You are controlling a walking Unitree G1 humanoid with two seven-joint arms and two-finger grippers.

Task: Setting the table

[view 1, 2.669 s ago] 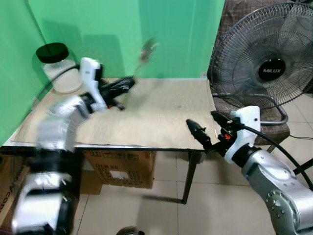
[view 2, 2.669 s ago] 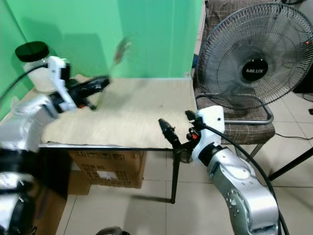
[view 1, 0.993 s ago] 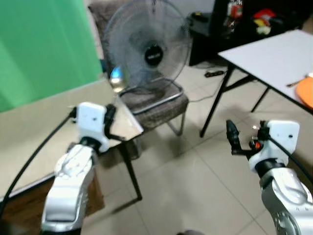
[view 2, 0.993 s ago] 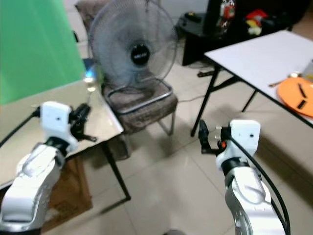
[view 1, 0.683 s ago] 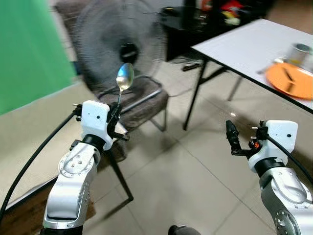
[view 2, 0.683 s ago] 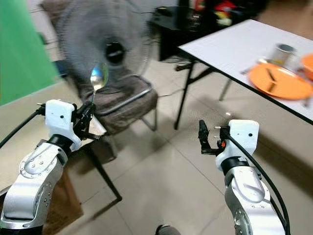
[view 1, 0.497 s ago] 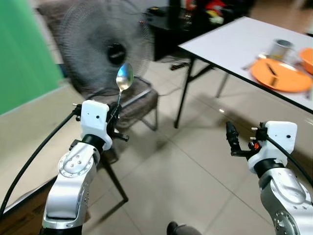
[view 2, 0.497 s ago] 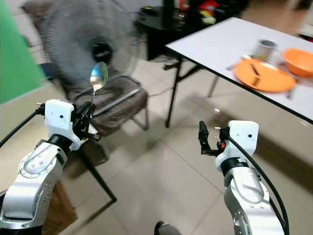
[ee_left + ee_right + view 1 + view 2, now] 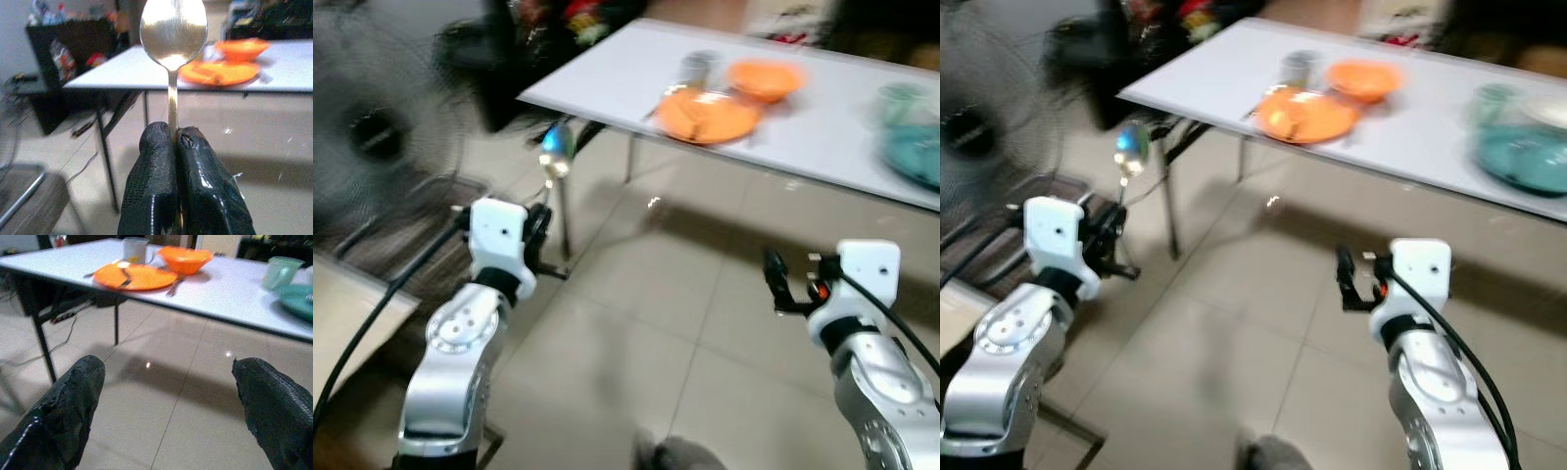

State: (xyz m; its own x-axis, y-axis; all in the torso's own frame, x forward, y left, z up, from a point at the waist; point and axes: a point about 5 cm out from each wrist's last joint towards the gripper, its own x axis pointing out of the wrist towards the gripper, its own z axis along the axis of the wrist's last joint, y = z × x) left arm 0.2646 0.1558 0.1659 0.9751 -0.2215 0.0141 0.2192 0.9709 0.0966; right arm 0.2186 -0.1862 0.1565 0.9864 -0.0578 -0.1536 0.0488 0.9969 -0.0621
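The table (image 9: 1234,73) has a plate (image 9: 1304,114), a bowl (image 9: 1364,76) and a cup (image 9: 1300,65) on it. My spoon (image 9: 173,34) is not there yet. My left gripper (image 9: 175,147) pinches it tight, bowl end up, by my chest. My right gripper (image 9: 168,396) is wide open, holding nothing.

We are looking along our right gripper (image 9: 168,406), its two black fingers (image 9: 63,416) standing wide apart above pale floor tiles (image 9: 161,431). Ahead, a white table (image 9: 230,293) is carrying an orange plate (image 9: 134,276), an orange bowl (image 9: 185,259), a metal cup (image 9: 134,248), a green cup (image 9: 279,271) and a teal dish (image 9: 298,296).
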